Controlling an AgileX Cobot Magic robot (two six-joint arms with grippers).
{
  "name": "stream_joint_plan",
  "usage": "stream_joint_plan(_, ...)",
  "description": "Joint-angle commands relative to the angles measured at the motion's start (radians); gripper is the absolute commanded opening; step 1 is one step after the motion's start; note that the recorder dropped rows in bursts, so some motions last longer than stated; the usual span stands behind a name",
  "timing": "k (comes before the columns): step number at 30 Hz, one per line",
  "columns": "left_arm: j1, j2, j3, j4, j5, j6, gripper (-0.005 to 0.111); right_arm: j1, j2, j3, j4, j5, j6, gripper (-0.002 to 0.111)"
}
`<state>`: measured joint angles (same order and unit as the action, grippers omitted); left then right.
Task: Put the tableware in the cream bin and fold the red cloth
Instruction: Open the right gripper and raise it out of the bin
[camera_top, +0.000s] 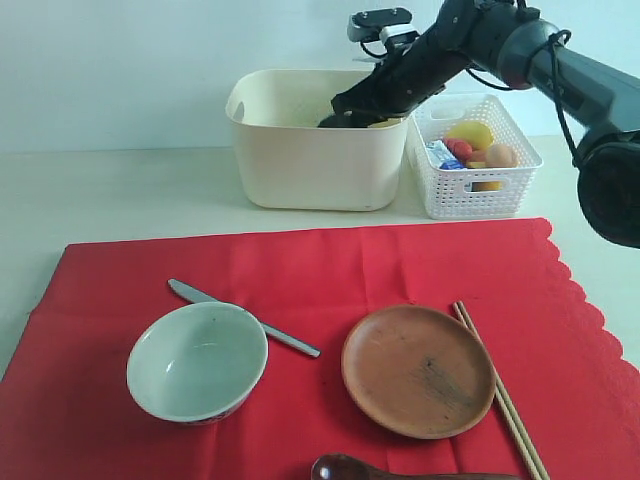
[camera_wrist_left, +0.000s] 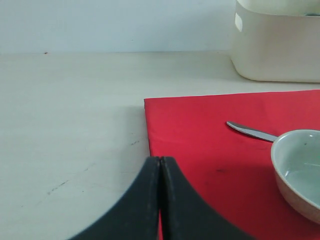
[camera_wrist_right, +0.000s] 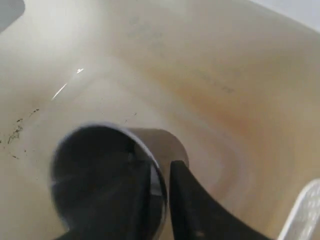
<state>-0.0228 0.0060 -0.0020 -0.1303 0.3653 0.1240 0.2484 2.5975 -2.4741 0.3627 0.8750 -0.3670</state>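
My right gripper (camera_top: 345, 115) reaches down into the cream bin (camera_top: 300, 160). In the right wrist view it (camera_wrist_right: 160, 167) is opening at the rim of the steel cup (camera_wrist_right: 100, 175), one finger inside and one outside, over the bin's floor (camera_wrist_right: 200, 75). On the red cloth (camera_top: 330, 270) lie the pale bowl (camera_top: 197, 360), the metal knife (camera_top: 245, 318), the brown plate (camera_top: 418, 370), the chopsticks (camera_top: 500, 400) and the dark spoon (camera_top: 345, 468). My left gripper (camera_wrist_left: 160, 160) is shut and empty, held up away from the knife (camera_wrist_left: 250, 132) and bowl (camera_wrist_left: 300, 165).
A white lattice basket (camera_top: 480, 195) with a lemon, an egg and other foods stands right of the bin. The spoon is cut off by the front edge of the exterior view. Pale tabletop (camera_wrist_left: 75, 110) lies left of the cloth.
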Motion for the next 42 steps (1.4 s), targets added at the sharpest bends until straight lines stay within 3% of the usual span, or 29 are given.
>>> stream_joint_plan(1,-0.007,-0.006,0.002,-0.004,-0.010,-0.002,0.000,-0.006,-0.005,-0.007,-0.010,0.009,-0.002,0.035)
stream_joint_plan(5,-0.007,-0.006,0.002,-0.004,-0.010,-0.002,0.000,-0.006,-0.022,-0.007,-0.010,-0.003,-0.002,0.053)
stream_joint_plan(8,-0.007,-0.006,0.002,-0.004,-0.010,-0.002,0.000,-0.006,-0.049,-0.007,-0.010,-0.005,0.000,0.060)
stream_joint_plan(14,-0.007,-0.006,0.002,-0.004,-0.010,-0.002,0.000,-0.006,-0.127,-0.007,0.001,0.068,0.019,0.060)
stream_joint_plan(23,-0.007,-0.006,0.002,-0.004,-0.010,-0.002,0.000,0.008,-0.217,-0.007,0.121,0.346,0.032,0.059)
stream_joint_plan(36,-0.007,-0.006,0.002,-0.004,-0.010,-0.002,0.000,0.158,-0.248,0.026,0.124,0.346,0.039,0.054)
stream_joint_plan(42,-0.007,-0.006,0.002,-0.004,-0.010,-0.002,0.000,0.253,-0.257,0.026,-0.010,0.346,0.058,0.054)
